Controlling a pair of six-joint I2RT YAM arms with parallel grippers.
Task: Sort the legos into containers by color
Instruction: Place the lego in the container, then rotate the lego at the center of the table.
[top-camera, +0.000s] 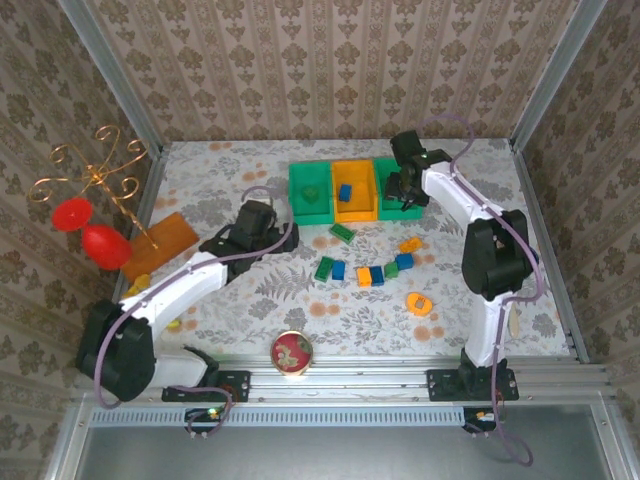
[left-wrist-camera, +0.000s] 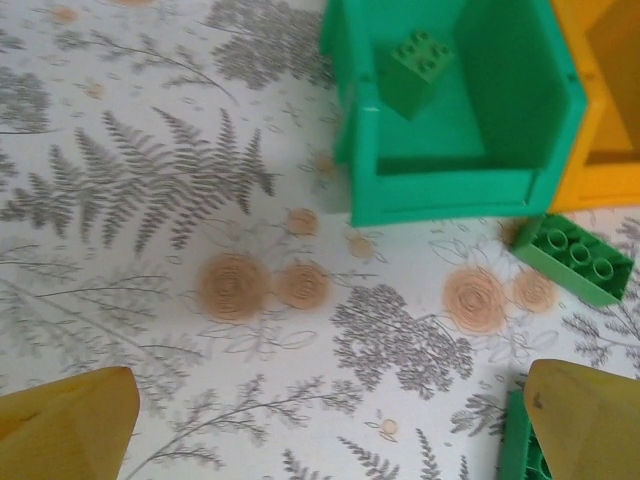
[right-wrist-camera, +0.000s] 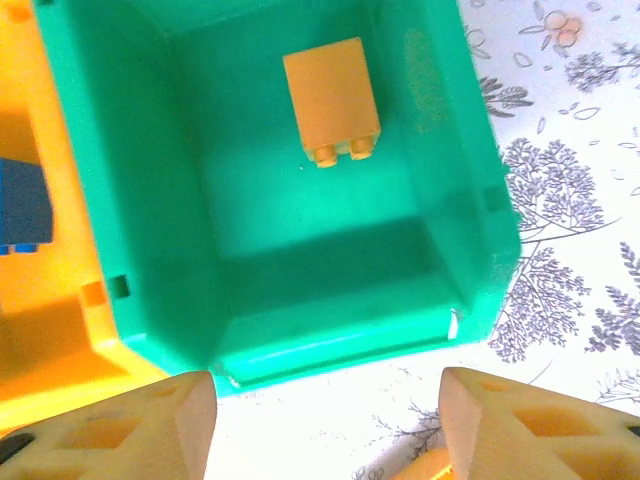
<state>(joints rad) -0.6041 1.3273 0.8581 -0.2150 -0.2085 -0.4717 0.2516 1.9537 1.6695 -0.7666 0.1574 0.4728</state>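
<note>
Although each container (top-camera: 355, 215) holds one brick (right-wrist-camera: 332, 100), most legos (top-camera: 371, 276) lie unsorted mid-frame; left tool (left-wrist-camera: 325, 405) and right tool (right-wrist-camera: 325, 410) stand spread, empty.

Half-seen bits, top and both wrists!
From above, my right pincer (top-camera: 405, 190) covers most of the right-hand green bin (top-camera: 385, 205). On the right wrist view, a blue brick (right-wrist-camera: 22, 205) runs off the left edge. On the left wrist view, a green brick (left-wrist-camera: 516, 450) is clipped at the bottom, tucked behind one fingertip (left-wrist-camera: 585, 420) of my left pincer (left-wrist-camera: 330, 435).
</note>
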